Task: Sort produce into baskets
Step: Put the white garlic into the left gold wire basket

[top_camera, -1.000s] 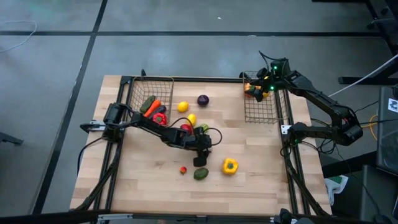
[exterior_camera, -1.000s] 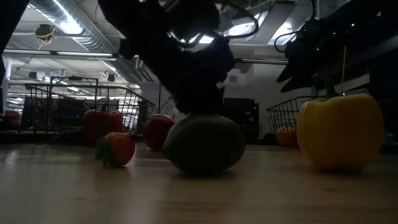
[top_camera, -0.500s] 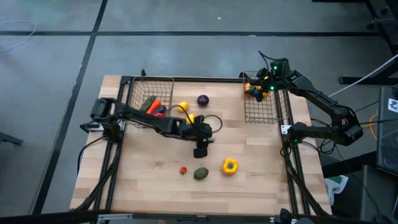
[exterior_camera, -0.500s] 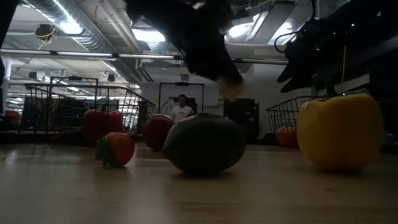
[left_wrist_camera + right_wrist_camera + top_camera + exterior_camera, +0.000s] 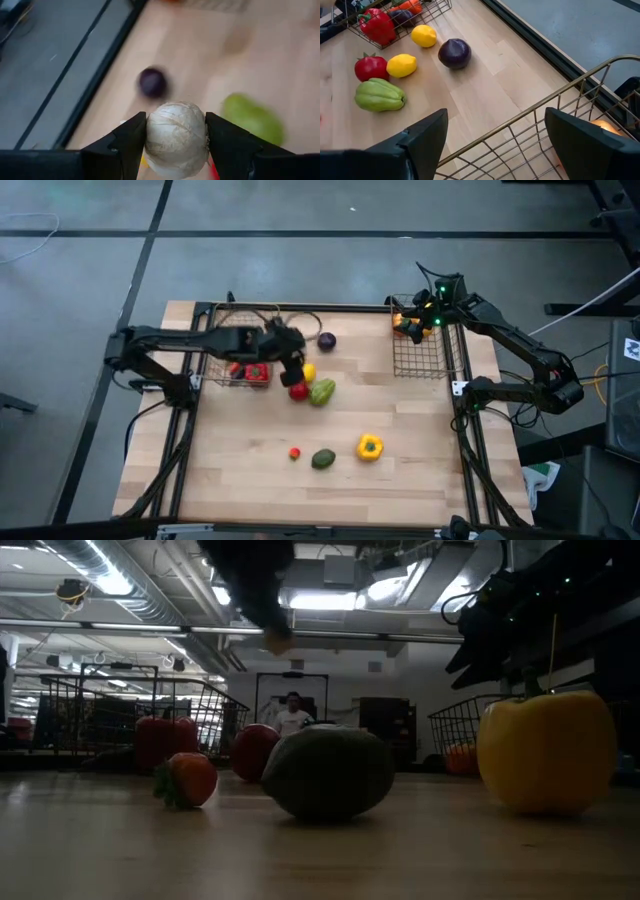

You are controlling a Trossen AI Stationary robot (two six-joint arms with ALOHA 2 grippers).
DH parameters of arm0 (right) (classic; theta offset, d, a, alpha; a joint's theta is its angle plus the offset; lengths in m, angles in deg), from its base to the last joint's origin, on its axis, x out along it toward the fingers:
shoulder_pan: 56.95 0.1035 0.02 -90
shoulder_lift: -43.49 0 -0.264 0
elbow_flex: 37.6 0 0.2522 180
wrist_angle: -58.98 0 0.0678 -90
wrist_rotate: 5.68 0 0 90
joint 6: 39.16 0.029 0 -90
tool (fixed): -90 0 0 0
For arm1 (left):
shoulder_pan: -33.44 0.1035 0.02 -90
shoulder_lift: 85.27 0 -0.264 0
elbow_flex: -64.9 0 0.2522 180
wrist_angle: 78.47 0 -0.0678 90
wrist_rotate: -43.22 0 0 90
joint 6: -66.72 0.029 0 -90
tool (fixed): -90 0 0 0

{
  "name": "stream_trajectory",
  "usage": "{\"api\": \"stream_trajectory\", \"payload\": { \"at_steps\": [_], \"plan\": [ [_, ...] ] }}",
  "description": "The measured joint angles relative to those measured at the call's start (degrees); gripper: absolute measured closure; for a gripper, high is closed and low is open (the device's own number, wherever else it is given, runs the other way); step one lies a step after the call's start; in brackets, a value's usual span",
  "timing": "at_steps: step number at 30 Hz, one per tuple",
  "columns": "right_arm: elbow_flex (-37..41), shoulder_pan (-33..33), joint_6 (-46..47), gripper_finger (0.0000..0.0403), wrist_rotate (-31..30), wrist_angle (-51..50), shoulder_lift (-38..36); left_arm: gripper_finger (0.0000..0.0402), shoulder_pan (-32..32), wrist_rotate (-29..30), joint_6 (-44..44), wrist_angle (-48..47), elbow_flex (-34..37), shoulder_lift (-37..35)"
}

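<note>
Left gripper (image 5: 175,131) carries a pale garlic bulb (image 5: 176,137) above the table, near the left basket (image 5: 243,345).

The bulb is clamped between both fingers, over a purple onion (image 5: 152,82) and a green chayote (image 5: 252,119) on the wooden table (image 5: 400,480). The right gripper (image 5: 492,145) hangs with its fingers spread wide and empty over the right basket (image 5: 418,345). A yellow pepper (image 5: 370,446), an avocado (image 5: 322,459) and a tiny strawberry (image 5: 294,452) lie loose nearer the table's front.

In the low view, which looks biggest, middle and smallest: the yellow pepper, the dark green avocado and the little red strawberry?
1. yellow pepper
2. avocado, nearly as big
3. strawberry, clearly smallest

All three sit close to the camera, so nearness may skew the top two.
</note>
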Motion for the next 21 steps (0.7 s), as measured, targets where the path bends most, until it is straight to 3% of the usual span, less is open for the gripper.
{"api": "stream_trajectory", "payload": {
  "at_steps": [10, 16, 21],
  "plan": [
    [0.0, 0.0, 0.0, 0.0072, 0.0, 0.0, 0.0, 0.0208, 13.4, 0.6, -2.8, -21.0, 0.2, -3.3],
    [0.0, 0.0, 0.0, 0.0072, 0.0, -0.2, 0.0, 0.0208, 18.8, 0.5, -4.3, -27.6, 3.4, -3.5],
    [0.0, 0.0, 0.0, 0.0072, 0.0, -0.3, 0.0, 0.0207, 20.5, -5.0, -7.4, -30.3, 6.4, -3.4]
  ]
}}
